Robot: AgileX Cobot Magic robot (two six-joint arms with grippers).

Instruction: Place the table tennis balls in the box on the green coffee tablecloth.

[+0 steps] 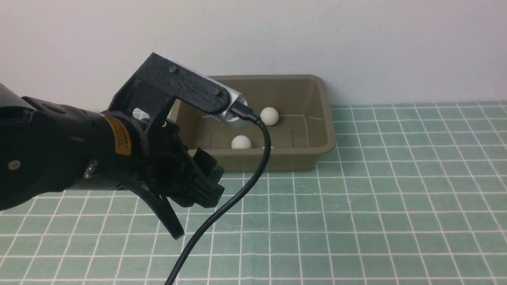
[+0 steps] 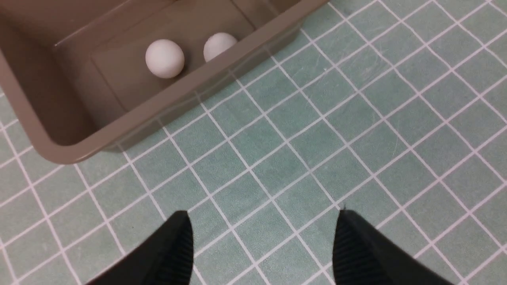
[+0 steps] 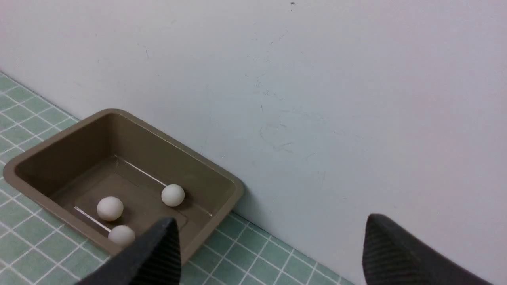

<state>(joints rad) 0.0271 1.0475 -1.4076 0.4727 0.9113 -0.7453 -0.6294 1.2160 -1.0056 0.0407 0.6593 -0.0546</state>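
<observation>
The olive-brown box (image 1: 321,118) stands on the green coffee tablecloth (image 1: 396,198) against the back wall. Three white table tennis balls lie inside it: one toward the back (image 1: 269,116), one near the front wall (image 1: 241,142), and a sliver of another (image 1: 267,147) behind the rim. The right wrist view shows all three balls (image 3: 173,195) (image 3: 110,208) (image 3: 121,235) on the box floor (image 3: 138,186). My left gripper (image 1: 196,217) hangs open over the cloth, in front of the box's left end, with nothing between its fingers (image 2: 262,213). My right gripper (image 3: 271,217) is open and empty, and it is outside the front view.
A plain white wall (image 1: 356,39) rises directly behind the box. A black cable (image 1: 237,190) runs from the left wrist camera down across the cloth in front of the box.
</observation>
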